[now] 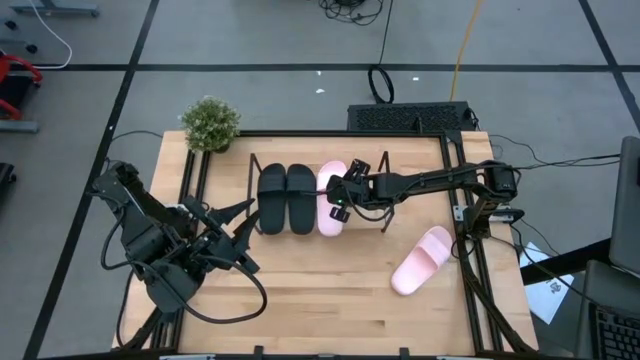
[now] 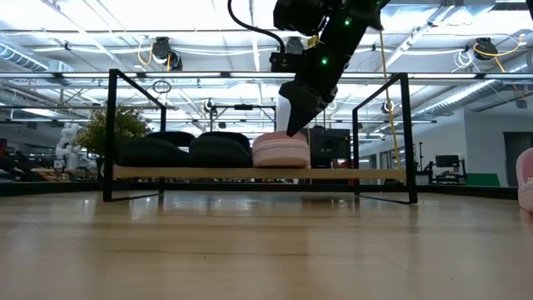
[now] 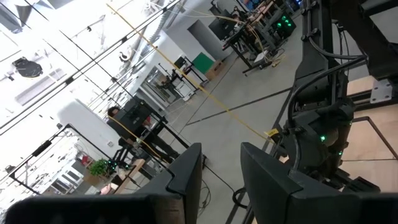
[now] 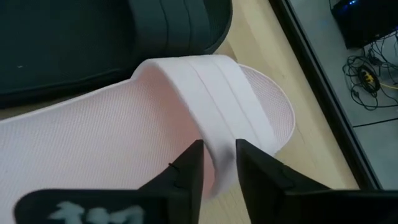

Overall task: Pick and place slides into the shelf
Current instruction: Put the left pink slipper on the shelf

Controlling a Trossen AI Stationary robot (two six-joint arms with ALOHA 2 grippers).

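Observation:
On the shelf (image 1: 385, 222) two black slides (image 1: 286, 198) lie side by side, with a pink slide (image 1: 331, 212) to their right, sole down on the wooden base. My right gripper (image 4: 219, 168) reaches slanting down over that pink slide, fingers a little apart around its strap. A second pink slide (image 1: 421, 260) lies sole down on the table near the right edge. My left gripper (image 3: 221, 168) hovers open and level above the table's left part, holding nothing. My right gripper has the right side of the pink slide's strap (image 4: 219, 146) between its two fingers, coming slanting down from the table's right. Whether the fingers touch the strap I cannot tell. The slide lies flat on the shelf's base.
A potted plant (image 1: 210, 122) stands at the table's far left corner, behind the shelf's left end. The shelf's thin black rods (image 2: 404, 137) rise around the slides. Bare wood lies between the shelf and the near edge.

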